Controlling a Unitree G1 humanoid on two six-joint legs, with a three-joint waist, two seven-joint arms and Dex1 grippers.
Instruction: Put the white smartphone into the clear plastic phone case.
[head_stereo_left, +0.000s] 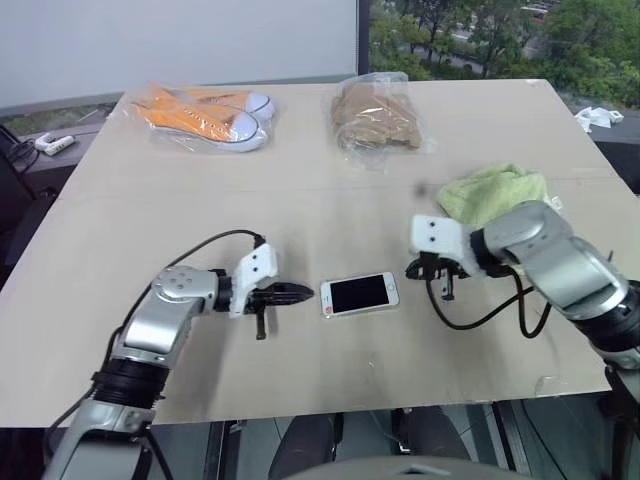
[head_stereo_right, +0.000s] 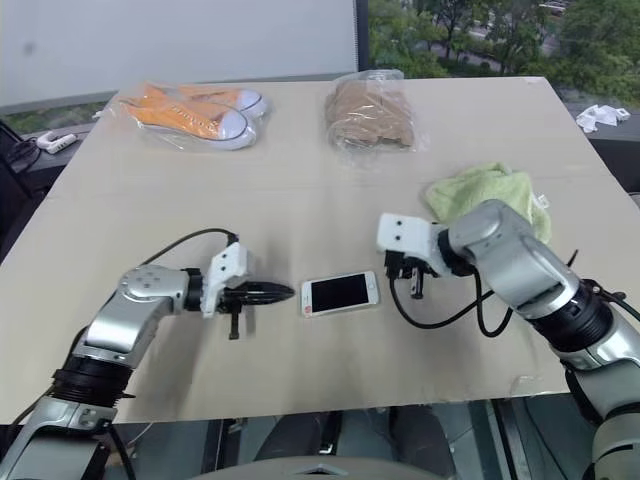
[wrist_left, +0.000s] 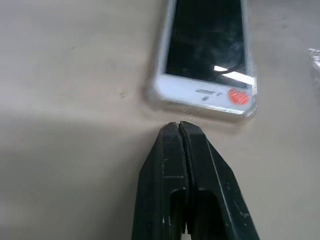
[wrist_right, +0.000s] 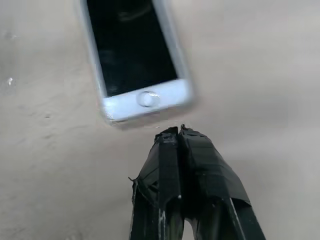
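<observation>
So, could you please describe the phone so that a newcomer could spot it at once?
On the table, look near the middle, between the two shut grippers. The phone lies flat there, screen up: a white frame around a dark screen, unlike the bagged shoes and green cloth farther back.

Orange and white shoes in a clear bag are lying at the far left of the pale surface. A bagged brown item is sitting beside them. A crumpled green cloth is resting near the right edge.
</observation>
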